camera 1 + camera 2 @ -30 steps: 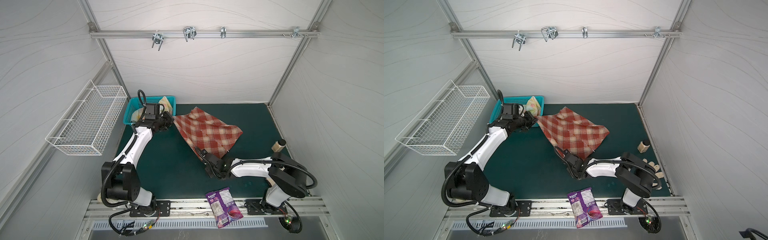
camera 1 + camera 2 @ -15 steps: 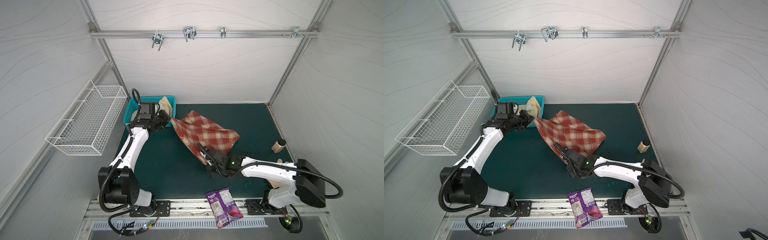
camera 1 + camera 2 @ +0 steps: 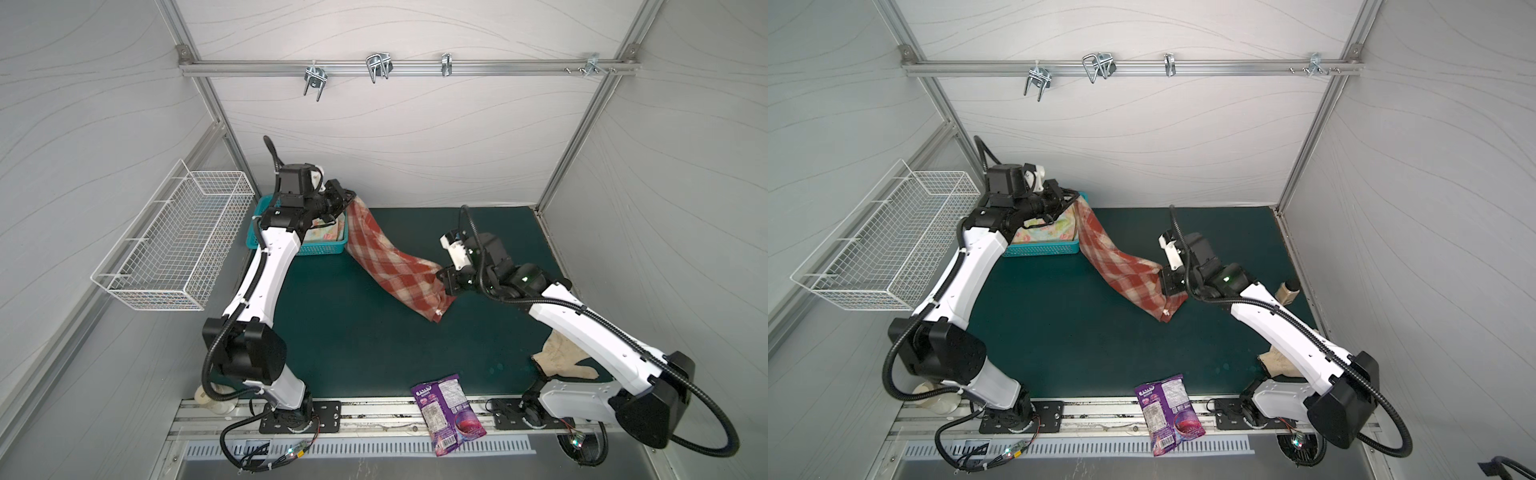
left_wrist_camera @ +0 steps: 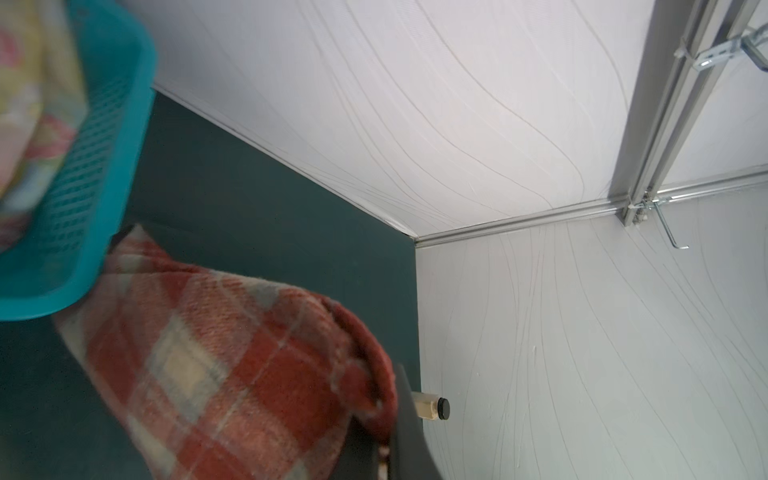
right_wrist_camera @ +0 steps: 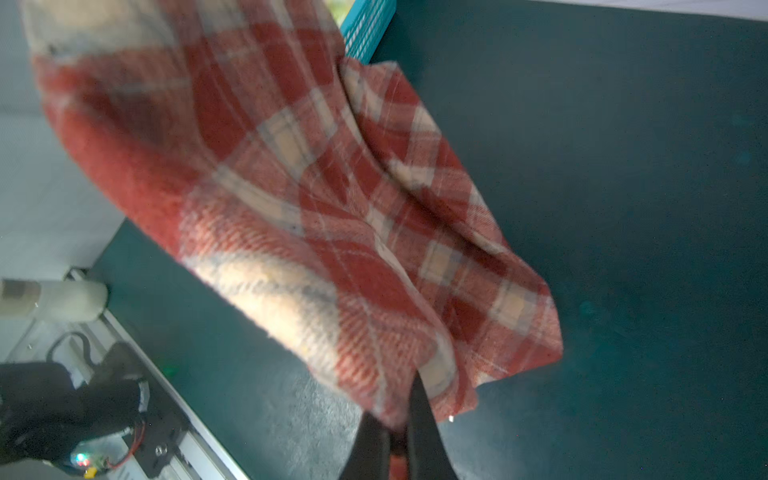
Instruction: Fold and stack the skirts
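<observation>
The rust-red and cream plaid skirt (image 3: 390, 262) (image 3: 1121, 266) hangs stretched in a sagging band above the green mat, held at both ends. My left gripper (image 3: 350, 198) (image 3: 1073, 199) is shut on its upper end beside the teal basket. My right gripper (image 3: 448, 286) (image 3: 1170, 291) is shut on the lower end near mid-mat, and a corner dangles below it. The wrist views show the plaid cloth (image 4: 232, 365) (image 5: 316, 187) pinched between each gripper's (image 4: 386, 451) (image 5: 398, 432) dark fingers. The pastel floral skirt (image 3: 324, 235) (image 3: 1046, 230) lies bunched in the basket.
The teal basket (image 3: 320, 249) stands at the mat's back left corner. A white wire basket (image 3: 174, 245) hangs on the left wall. A purple snack bag (image 3: 446, 407) lies over the front rail. A cream glove (image 3: 561, 361) lies under the right arm and a small bottle (image 3: 1287, 291) stands by the right wall.
Both grippers have risen and pulled apart, the right one moving to the right. The plaid skirt went from lying spread on the mat to a stretched band hanging between them.
</observation>
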Motion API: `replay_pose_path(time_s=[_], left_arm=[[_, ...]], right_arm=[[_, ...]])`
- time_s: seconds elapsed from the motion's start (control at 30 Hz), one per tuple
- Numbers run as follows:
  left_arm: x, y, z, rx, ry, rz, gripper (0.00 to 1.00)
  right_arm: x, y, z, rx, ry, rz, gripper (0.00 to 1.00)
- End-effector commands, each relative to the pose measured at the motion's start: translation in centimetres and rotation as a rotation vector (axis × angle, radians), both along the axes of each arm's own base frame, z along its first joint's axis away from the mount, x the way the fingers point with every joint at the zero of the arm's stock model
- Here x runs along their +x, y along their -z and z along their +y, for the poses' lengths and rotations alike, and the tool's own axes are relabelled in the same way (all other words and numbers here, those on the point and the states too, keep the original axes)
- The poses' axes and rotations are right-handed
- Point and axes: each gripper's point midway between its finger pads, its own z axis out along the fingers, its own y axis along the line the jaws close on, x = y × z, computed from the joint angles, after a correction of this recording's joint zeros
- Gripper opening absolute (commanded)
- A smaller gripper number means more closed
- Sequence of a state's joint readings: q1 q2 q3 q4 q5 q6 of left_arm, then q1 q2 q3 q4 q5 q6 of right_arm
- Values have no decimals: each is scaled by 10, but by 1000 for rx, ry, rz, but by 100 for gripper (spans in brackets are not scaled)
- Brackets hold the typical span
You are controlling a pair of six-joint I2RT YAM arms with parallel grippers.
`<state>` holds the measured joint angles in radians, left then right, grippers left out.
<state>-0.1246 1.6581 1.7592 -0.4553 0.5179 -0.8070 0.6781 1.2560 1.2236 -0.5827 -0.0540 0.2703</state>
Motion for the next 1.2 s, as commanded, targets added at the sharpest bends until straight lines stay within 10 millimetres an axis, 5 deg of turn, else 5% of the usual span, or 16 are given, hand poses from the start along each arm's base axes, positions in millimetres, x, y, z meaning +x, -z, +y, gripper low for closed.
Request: replay_pose_path(time_s=[0.0,0.2,0.37,0.5,0.63,0.73,0.97,1.17], left_arm=[[15,-57,-45,-20,95,-148,0],[55,-111,-79,-93,124,-247,0],[66,-148,-54,-185,51,-333,0],[49,-148,-28,-141,-3,-359,0],[27,-106,-15,-104,-33,-313,0],[8,-51,-4,-72,-78,-237,0],[-54,36,31,-12,-165,-129,0],[-108,84,53,53,-229,-66,0]], right_arm=[[22,-33,-5,68,-10,17,0],[73,-86,-28,47,91,-67,0],[80,-143,-43,-3,130,-197,0],[74,-165,-54,-45,140,-262,0],[64,-136,-48,-93,100,-207,0],[46,-94,-35,-125,53,-133,0],[-19,7,-7,-140,-65,65,0],[-71,41,10,-108,-136,140,0]])
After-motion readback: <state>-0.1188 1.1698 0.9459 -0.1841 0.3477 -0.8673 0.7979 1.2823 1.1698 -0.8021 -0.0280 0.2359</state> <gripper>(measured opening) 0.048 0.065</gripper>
